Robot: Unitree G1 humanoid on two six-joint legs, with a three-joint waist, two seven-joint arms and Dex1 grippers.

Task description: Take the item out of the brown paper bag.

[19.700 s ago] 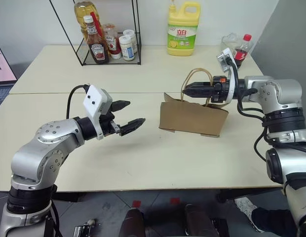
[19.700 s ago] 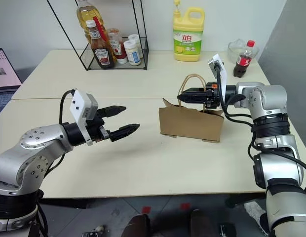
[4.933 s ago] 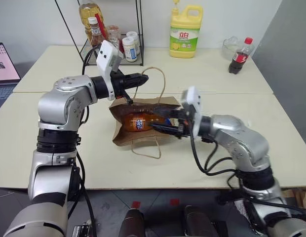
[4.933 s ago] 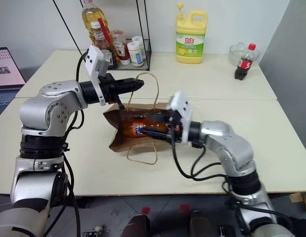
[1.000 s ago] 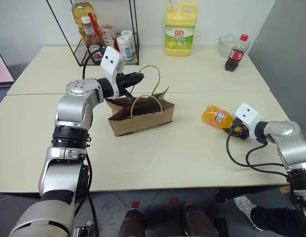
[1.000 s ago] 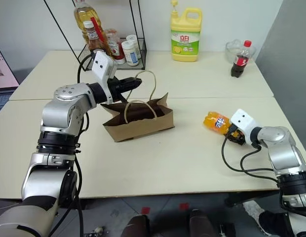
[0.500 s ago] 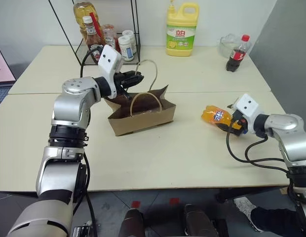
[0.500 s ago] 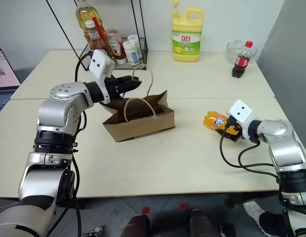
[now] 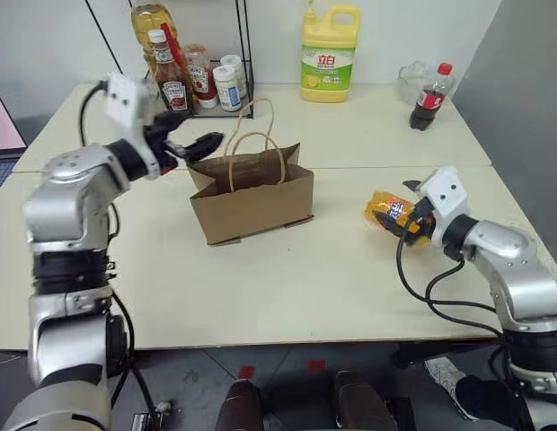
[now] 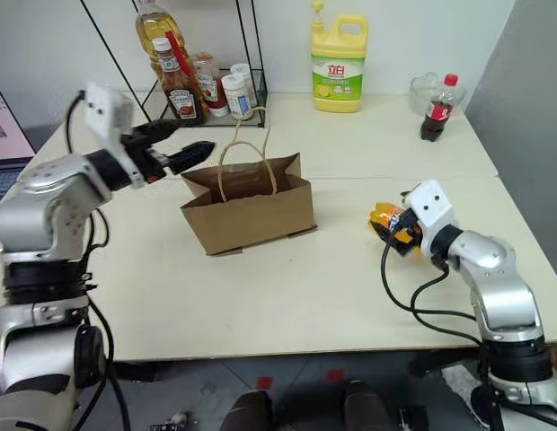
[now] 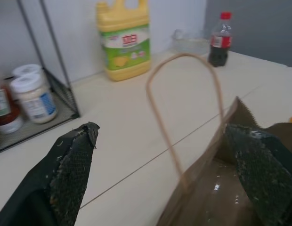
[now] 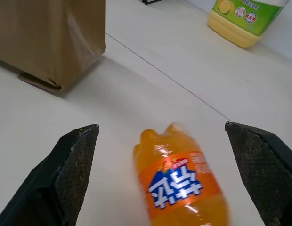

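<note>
The brown paper bag (image 9: 251,193) stands upright on the table with its mouth open and both cord handles raised. My left gripper (image 9: 190,133) hovers open just left of the bag's top edge, holding nothing; one handle (image 11: 183,108) arches between its fingers in the left wrist view. The item, an orange soda bottle (image 9: 389,213) with a blue-and-white label, lies on its side on the table right of the bag. My right gripper (image 12: 160,129) is open wide, with its fingers on either side of the bottle (image 12: 183,188) and clear of it.
A yellow detergent jug (image 9: 330,49) and a cola bottle (image 9: 425,94) stand at the back of the table. A black wire rack (image 9: 193,76) with sauce bottles and jars sits at the back left. A laptop (image 9: 2,121) shows at the left edge.
My left gripper has let go of the bag's handle, opened and drawn off to the left. My right gripper has opened wide around the bottle, which now lies free on the table.
</note>
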